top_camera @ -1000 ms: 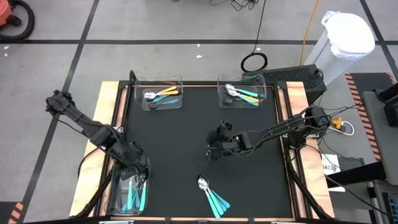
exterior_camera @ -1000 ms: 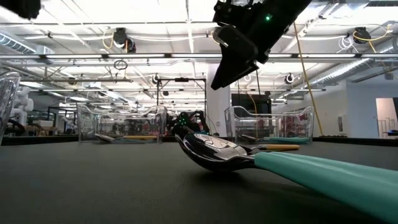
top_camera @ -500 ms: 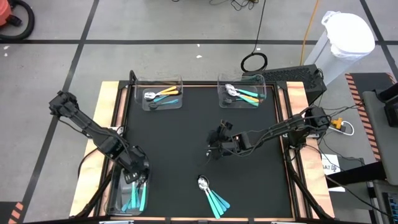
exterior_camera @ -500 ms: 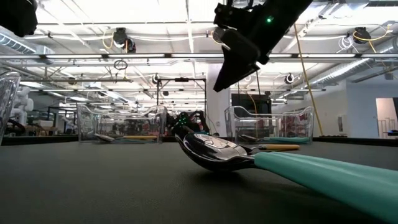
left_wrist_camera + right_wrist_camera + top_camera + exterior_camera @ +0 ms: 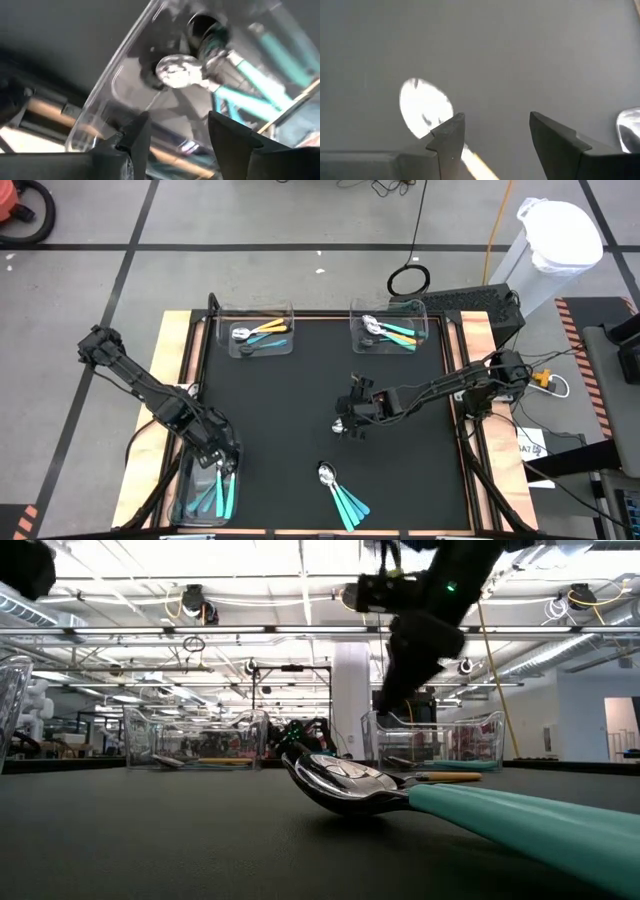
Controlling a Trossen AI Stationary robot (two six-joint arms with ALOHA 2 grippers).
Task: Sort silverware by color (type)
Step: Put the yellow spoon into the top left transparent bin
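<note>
Silverware is spread over a matte black table [image 5: 300, 395] and three clear plastic bins. Three teal-handled spoons [image 5: 342, 494] with shiny rounded metal bowls lie fanned near the front edge, well apart from the bins. Further teal-handled spoons [image 5: 219, 492] are gathered in the front-left bin [image 5: 183, 490], their slim handles seen through its glossy wall in the left wrist view. The left gripper [image 5: 217, 458] is held over this bin with its dark fingers spread apart and nothing between them. An orange-handled spoon [image 5: 262, 330] is seen in the rear-left bin [image 5: 255, 310], and teal ones [image 5: 395, 333] in the rear-right bin [image 5: 390, 307]. The right gripper [image 5: 350, 423] is poised mid-table, jaws wide, over a single spoon [image 5: 426, 107] whose bright oval bowl is seen beside one finger.
</note>
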